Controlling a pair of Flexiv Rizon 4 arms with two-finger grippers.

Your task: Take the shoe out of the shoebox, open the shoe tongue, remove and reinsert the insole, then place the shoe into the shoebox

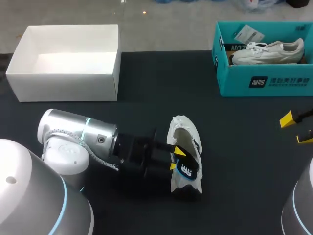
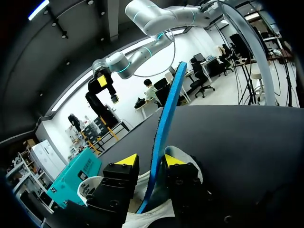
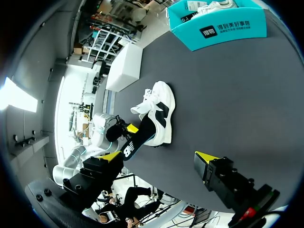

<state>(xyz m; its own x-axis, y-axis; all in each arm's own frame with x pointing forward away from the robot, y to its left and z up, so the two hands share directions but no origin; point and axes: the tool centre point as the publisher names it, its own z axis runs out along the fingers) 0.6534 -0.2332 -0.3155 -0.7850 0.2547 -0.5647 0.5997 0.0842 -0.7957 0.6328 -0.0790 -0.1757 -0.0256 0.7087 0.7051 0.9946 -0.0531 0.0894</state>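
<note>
Table [image 1: 146,88] surface dark. One white and black shoe [image 1: 182,128] rests on it about midway between the left and right edges, closer to the robot's edge than to the far one, and well apart from both boxes. The left gripper [image 1: 176,159] is at the shoe's opening, fingers clamped on the insole [image 2: 164,123], which shows a blue underside and a black top with white print. The insole stands up between the two yellow tips, with its lower end down at the shoe. The right gripper [image 1: 296,129] hangs at the table's right edge, over bare surface, fingers spread wide and holding nothing. A teal shoebox [image 1: 264,81] sits in the far right corner, uncovered, with a second shoe [image 1: 269,51], white, lying inside together with a paper tag. A white box [image 1: 63,81], also uncovered, sits in the far left corner. I cannot tell the position of the tongue of the shoe at the left gripper.
</note>
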